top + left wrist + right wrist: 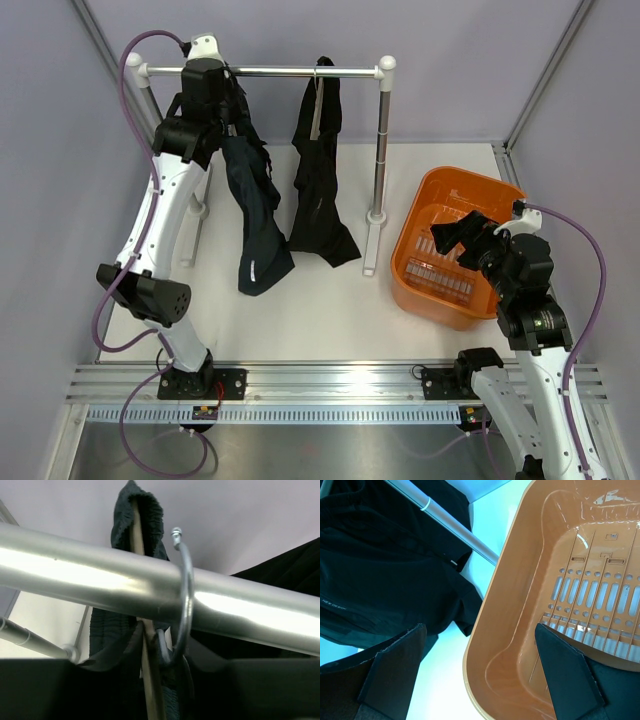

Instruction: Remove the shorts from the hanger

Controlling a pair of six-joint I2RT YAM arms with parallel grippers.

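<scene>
Top view: step in hand looks like the grab on the first pair. The left claw (222, 105) is up at the rail (290, 71), at the waist of the left shorts (255, 215), which hang limp to the table with a small white mark near the hem. The wrist hides its tips, so I cannot tell the grip. The right shorts (320, 170) hang further along the rail, untouched. The right claw (455, 235) hovers over the orange basket (430, 185), spread, holding nothing.

Left wrist: very close under the rail (75, 565). A metal hook (186, 590) loops over it, and the bunched waistband (120, 525) sits over a wooden hanger (136, 525). Dark fingers (45, 690) lie along the bottom edge; pinching or not, I cannot tell. Next move likely calls for a firm hold on the hanger at the base of its hook. The hook and rail are tight in.

Right wrist: fingers (395, 670) wide apart, nothing between. Basket (520, 570) below, empty where seen. Shorts (385, 580) lie beyond the rack post (455, 525).
</scene>
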